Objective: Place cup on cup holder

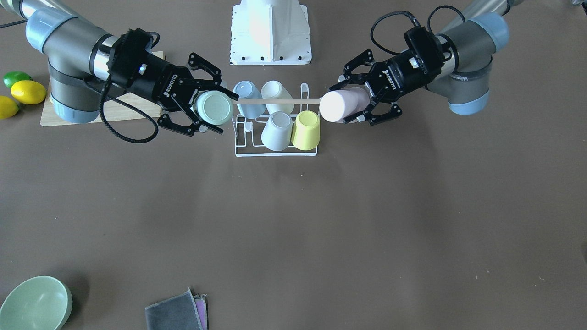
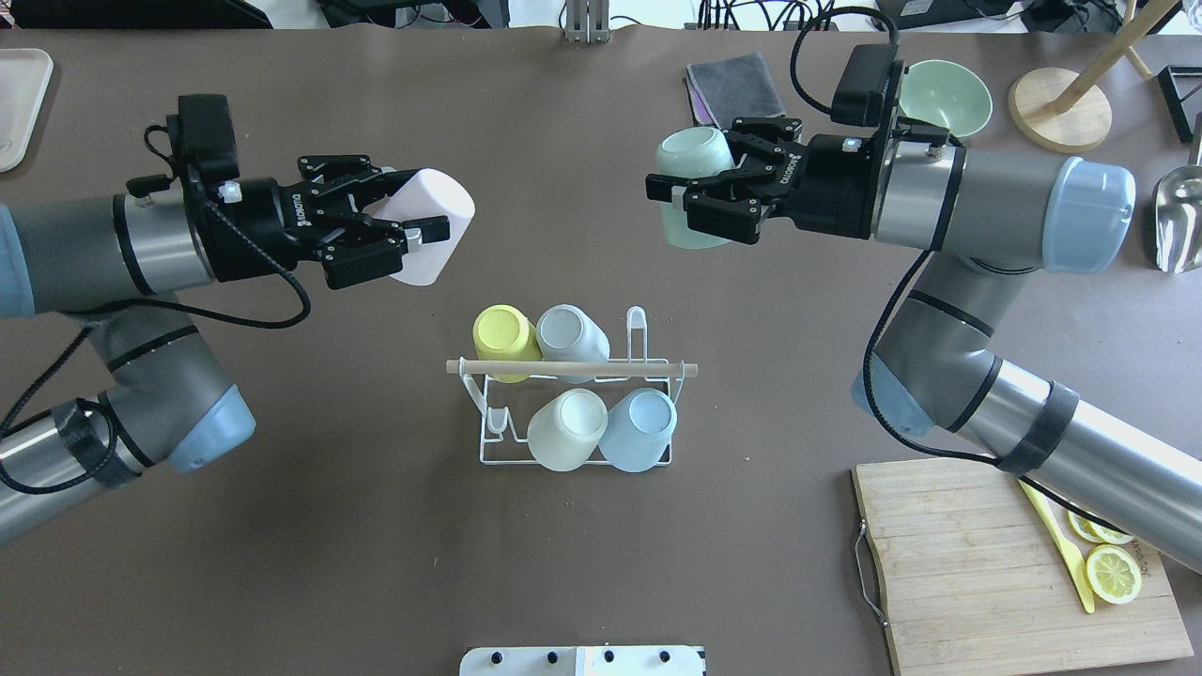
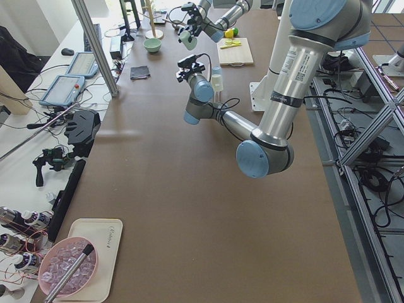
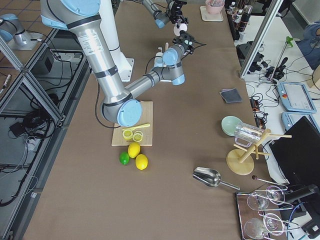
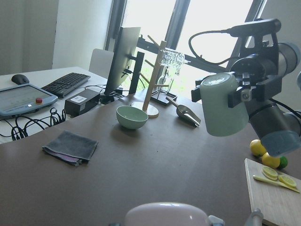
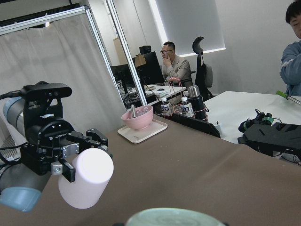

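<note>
The cup holder (image 2: pixel 648 370) is a white wire rack with a wooden rod handle, standing mid-table; it also shows in the front view (image 1: pixel 305 100). It holds a yellow cup (image 2: pixel 504 335), a grey cup (image 2: pixel 569 335), a cream cup (image 2: pixel 566 429) and a light blue cup (image 2: pixel 639 429), all upside down. My left gripper (image 2: pixel 413 211) is shut on a pink cup (image 2: pixel 434 225), held upside down and tilted in the air left of and beyond the rack. My right gripper (image 2: pixel 690 183) is shut on a pale green cup (image 2: pixel 690 155), held in the air right of and beyond the rack.
A wooden cutting board (image 2: pixel 977 554) with lemon slices lies at the near right. A green bowl (image 2: pixel 948 94), a grey cloth (image 2: pixel 737 84) and a wooden stand (image 2: pixel 1061 113) sit at the far right. Lemons and a lime (image 1: pixel 9 79) lie beside the board.
</note>
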{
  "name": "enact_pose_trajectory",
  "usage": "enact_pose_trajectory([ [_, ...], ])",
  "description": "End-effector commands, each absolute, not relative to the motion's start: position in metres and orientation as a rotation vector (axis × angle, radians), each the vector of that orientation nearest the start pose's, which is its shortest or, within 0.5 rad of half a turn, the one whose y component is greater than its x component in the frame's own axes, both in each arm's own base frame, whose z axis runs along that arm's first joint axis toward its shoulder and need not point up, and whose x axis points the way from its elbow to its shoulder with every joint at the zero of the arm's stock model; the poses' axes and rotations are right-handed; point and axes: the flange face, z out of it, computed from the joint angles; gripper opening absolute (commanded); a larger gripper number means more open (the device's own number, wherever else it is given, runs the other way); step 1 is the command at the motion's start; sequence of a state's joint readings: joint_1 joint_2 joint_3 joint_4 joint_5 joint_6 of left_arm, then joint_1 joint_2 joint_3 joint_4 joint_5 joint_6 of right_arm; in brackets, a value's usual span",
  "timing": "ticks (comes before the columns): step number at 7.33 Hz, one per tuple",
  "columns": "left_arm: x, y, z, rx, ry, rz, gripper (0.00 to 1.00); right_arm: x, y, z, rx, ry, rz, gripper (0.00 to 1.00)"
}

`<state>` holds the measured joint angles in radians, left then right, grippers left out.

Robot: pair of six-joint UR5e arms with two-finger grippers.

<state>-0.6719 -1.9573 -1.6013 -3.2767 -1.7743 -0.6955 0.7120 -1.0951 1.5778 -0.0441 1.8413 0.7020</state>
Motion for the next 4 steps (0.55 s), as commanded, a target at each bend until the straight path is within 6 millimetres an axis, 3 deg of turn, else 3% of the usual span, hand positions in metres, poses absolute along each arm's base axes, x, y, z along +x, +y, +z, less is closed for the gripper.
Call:
enact_pose_trajectory([
  [1, 0.386, -0.363, 0.245, 1.473, 1.643, 0.241, 0.00, -0.415, -0.446, 0.228, 1.333, -1.465, -0.406, 0.00],
  [2, 0.393, -0.332, 0.255, 1.498, 1.619, 0.272, 0.00, -0.426, -0.447, 0.222, 1.325, -1.443, -0.396, 0.00],
  [3, 0.413, -0.292, 0.271, 1.525, 1.620, 0.226, 0.00, -0.446, -0.435, 0.222, 1.319, -1.444, -0.380, 0.00],
  [4, 0.423, -0.269, 0.280, 1.571, 1.573, 0.202, 0.00, -0.458, -0.427, 0.225, 1.338, -1.420, -0.404, 0.00],
])
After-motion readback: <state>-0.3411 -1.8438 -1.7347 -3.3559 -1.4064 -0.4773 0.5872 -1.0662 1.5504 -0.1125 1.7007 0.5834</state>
